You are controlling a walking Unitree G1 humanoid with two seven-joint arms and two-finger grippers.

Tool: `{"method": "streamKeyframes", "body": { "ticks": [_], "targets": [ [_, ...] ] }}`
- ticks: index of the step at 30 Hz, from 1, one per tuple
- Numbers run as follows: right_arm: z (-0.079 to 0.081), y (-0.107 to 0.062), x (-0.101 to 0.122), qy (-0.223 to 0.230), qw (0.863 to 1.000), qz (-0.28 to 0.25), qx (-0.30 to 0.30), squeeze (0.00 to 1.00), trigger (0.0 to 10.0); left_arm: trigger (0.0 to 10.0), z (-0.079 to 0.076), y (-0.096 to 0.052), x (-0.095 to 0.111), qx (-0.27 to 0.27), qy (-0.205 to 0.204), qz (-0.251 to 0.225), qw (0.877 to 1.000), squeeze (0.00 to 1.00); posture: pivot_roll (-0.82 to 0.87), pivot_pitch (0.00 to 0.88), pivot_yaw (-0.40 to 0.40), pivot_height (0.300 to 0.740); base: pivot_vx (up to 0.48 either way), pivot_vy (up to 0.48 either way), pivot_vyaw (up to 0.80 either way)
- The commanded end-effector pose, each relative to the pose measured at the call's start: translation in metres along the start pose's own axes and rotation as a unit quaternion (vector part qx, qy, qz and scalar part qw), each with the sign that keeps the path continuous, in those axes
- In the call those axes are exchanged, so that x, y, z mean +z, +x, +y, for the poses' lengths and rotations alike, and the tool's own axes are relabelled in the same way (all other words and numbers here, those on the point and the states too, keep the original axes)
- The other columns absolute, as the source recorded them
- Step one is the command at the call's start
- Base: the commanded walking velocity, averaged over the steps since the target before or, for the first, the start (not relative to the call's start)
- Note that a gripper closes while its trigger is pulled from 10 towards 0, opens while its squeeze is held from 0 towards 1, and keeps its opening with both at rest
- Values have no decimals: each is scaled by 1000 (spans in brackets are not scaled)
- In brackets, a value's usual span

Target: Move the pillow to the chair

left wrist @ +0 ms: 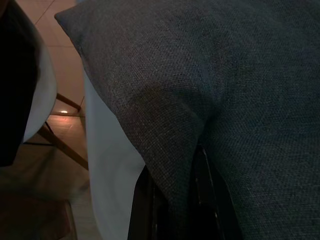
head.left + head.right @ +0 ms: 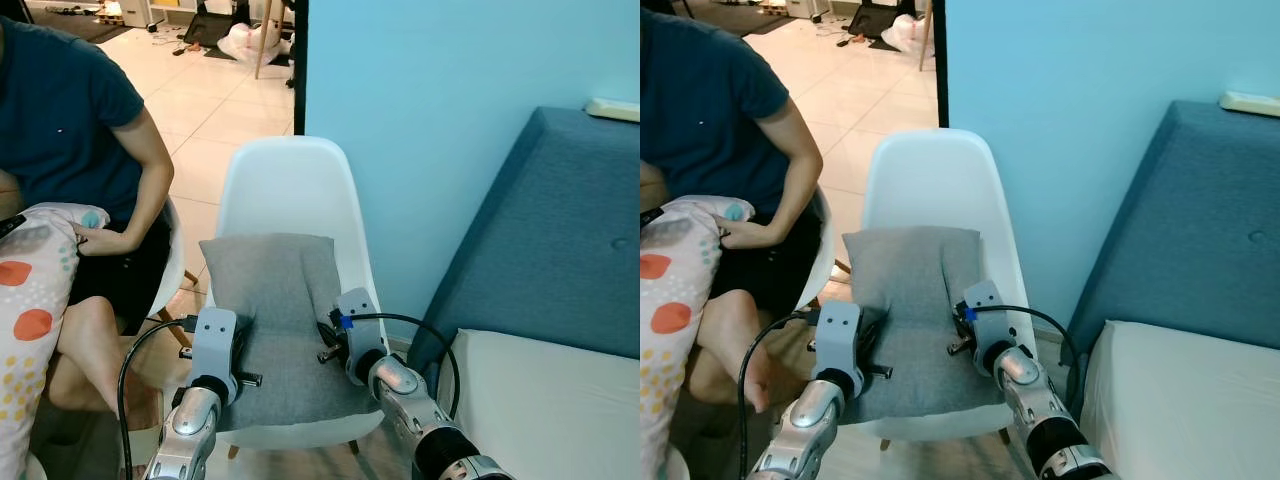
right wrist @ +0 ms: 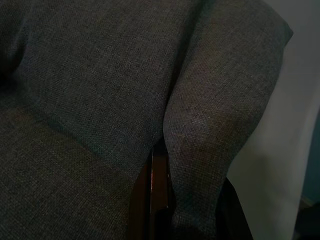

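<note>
- Sitting on the white chair: grey pillow, bottom part flat on the seat, top part leaning on the backrest.
- Left gripper up against the pillow's left edge, fingertips buried under the fabric. Wrist view gives a fold of cloth draped over one dark finger, so looks pinched on the pillow.
- Right gripper same deal on the right edge, a ridge of fabric squeezed beside one finger, so pinching the pillow too. Tips hidden in the cloth.
- Both wrist views pretty dark, can't make out much past weave and a strip of white seat.
- Cut off at the left: person in a dark shirt, hand resting on a spotted cushion.
- Blue sofa on the right, only partly in frame.
</note>
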State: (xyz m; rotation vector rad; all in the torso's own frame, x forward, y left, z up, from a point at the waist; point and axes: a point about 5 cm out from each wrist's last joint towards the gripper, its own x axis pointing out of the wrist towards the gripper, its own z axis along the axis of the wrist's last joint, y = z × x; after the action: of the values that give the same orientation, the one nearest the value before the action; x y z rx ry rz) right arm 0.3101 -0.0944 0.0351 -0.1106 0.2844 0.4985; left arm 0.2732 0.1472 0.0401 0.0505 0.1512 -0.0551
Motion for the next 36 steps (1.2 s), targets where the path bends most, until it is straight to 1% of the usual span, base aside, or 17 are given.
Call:
{"method": "streamKeyframes", "body": {
  "ticks": [1, 5, 8, 10, 12, 15, 16, 17, 18, 27, 29, 30, 32, 36],
  "targets": [
    [-20, -15, -23, 5, 998, 45, -40, 0, 10000, 10000, 38, -1, 12, 95, 3, -30, 995, 0, 80, 83, -3, 740, 0, 0, 0],
    [-19, -15, -23, 6, 998, 44, -39, 0, 10000, 10000, 37, 0, 11, 91, 4, -24, 996, 0, 81, 79, -4, 740, 0, 0, 0],
    [-19, -14, -22, 8, 998, 40, -45, 0, 10000, 10000, 34, 2, 8, 74, 6, -10, 997, 0, 80, 77, -3, 740, 0, 0, 0],
    [-20, -13, -20, 8, 998, 33, -53, 0, 10000, 10000, 32, 3, 8, 66, 10, -8, 998, 0, 79, 74, -2, 740, 0, 0, 0],
    [-22, -12, -13, 21, 998, 12, -63, 0, 10000, 10000, 31, 6, 9, 62, 13, -9, 998, 0, 78, 72, -2, 740, 0, 0, 0],
    [-23, -12, -11, 25, 997, 6, -66, 0, 10000, 10000, 31, 7, 11, 62, 15, -11, 998, 0, 77, 72, -2, 740, 0, 0, 0],
    [-26, -11, -6, 37, 997, -7, -73, 0, 10000, 10000, 31, 10, 14, 62, 18, -16, 998, 0, 75, 73, 0, 730, 0, 0, 0],
    [-27, -10, -5, 38, 996, -10, -74, 0, 10000, 10000, 32, 11, 15, 62, 18, -18, 998, 0, 74, 73, 0, 725, 0, 0, 0],
    [-27, -10, -5, 38, 996, -10, -74, 0, 10000, 10000, 32, 11, 15, 62, 18, -18, 998, 0, 74, 73, 0, 725, 0, 0, 0],
    [-26, -10, -7, 34, 997, 0, -65, 0, 10000, 10000, 35, 17, 19, 63, 31, -17, 997, 0, 75, 81, -7, 676, 0, 0, 0],
    [-25, -10, -8, 33, 998, 2, -62, 0, 10000, 10000, 35, 17, 19, 64, 32, -16, 997, 0, 76, 82, -8, 676, 0, 0, 0],
    [-23, -10, -9, 23, 998, 7, -50, 0, 10000, 10000, 35, 17, 19, 65, 33, -16, 997, 0, 78, 85, -10, 676, 0, 0, 0],
    [-21, -10, -10, 20, 999, 8, -43, 0, 10000, 10000, 35, 18, 20, 65, 34, -16, 997, 0, 80, 87, -11, 676, 0, 0, 0],
    [-24, -9, -6, 20, 998, 0, -54, 0, 10000, 10000, 36, 22, 23, 60, 39, -17, 997, 0, 81, 92, -10, 676, 0, 0, 0]
  ]
}}
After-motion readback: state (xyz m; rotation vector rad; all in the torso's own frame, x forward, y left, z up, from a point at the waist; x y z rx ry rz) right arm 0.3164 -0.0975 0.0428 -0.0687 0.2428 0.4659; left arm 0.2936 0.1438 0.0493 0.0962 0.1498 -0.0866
